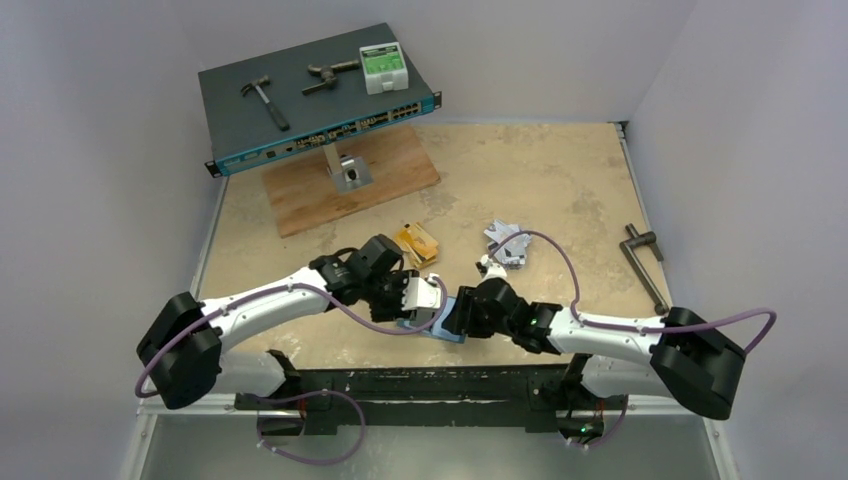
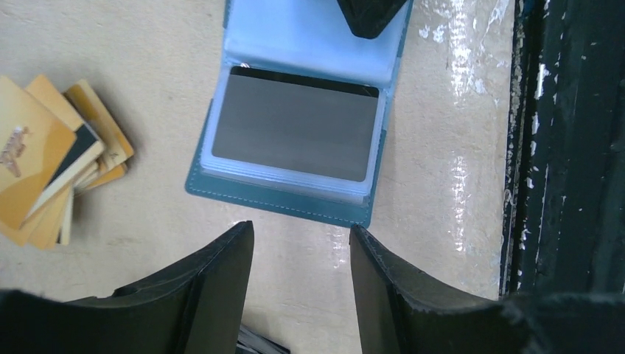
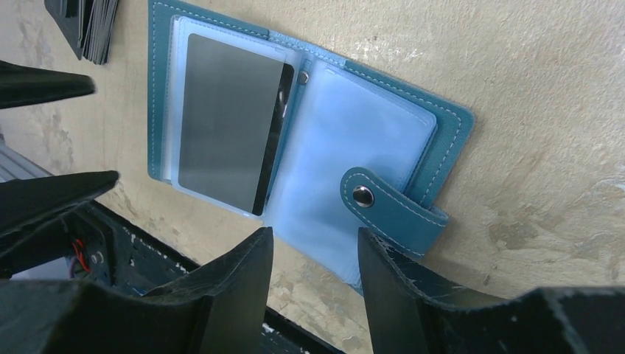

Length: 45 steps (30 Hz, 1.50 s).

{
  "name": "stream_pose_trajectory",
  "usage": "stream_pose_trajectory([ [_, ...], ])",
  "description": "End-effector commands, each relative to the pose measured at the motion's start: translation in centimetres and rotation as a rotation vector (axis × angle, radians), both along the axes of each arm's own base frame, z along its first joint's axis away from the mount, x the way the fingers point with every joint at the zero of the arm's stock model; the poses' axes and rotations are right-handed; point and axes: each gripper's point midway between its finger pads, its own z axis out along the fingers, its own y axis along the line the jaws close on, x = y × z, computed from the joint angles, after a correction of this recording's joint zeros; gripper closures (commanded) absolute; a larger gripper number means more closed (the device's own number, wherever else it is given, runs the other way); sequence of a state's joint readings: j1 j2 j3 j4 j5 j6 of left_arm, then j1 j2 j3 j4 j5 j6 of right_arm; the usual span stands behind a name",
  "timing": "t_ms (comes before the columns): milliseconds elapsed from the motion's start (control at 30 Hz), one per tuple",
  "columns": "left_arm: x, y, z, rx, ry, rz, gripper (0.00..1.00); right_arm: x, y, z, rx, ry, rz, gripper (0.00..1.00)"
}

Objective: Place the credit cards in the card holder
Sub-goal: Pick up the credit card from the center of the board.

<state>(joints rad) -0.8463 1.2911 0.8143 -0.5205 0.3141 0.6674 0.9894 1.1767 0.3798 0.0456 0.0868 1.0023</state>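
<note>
At the near tabletop (image 1: 560, 180) edge the card holder (image 2: 280, 203) lies open, grey card (image 2: 295, 129) in; left fingers (image 2: 221, 280) and right fingers (image 3: 398, 280) half-open, empty. Next: fetch a gold card (image 2: 22, 169).

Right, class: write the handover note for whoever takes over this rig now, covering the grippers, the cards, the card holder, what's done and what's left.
Left gripper: open, empty, just short of the card holder.
Right gripper: open, empty, close to the snap tab.
Card holder: lying open and flat between the two grippers.
Done: one silver-grey card sits in a clear sleeve.
Left: the gold cards, loose in a pile beside the card holder, and the dark card stack, none of them sleeved yet.
</note>
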Motion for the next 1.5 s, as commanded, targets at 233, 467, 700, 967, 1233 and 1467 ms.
stream_pose_trajectory([
  [233,1.0,-2.4,-0.4,-0.027,-0.053,-0.034,0.52,0.4,-0.7,1.5,0.055,-0.033,-0.066,0.54],
  [467,3.2,-2.0,4.3,-0.115,-0.103,0.135,0.51,3.1,0.1,7.4,0.114,-0.17,-0.051,0.52],
  [700,7.2,1.5,8.7,-0.195,-0.047,0.388,0.5,12.7,-1.1,12.7,0.05,-0.305,-0.091,0.45],
  [967,8.5,3.0,9.3,-0.152,-0.011,0.482,0.48,21.4,3.3,7.4,-0.076,-0.275,0.043,0.35],
  [1233,12.1,3.8,7.3,-0.093,0.009,0.587,0.48,24.2,4.7,3.7,-0.095,-0.249,0.104,0.33],
  [1467,16.8,3.1,5.4,-0.045,-0.092,0.615,0.48,23.8,5.3,1.9,-0.061,-0.22,0.132,0.35],
])
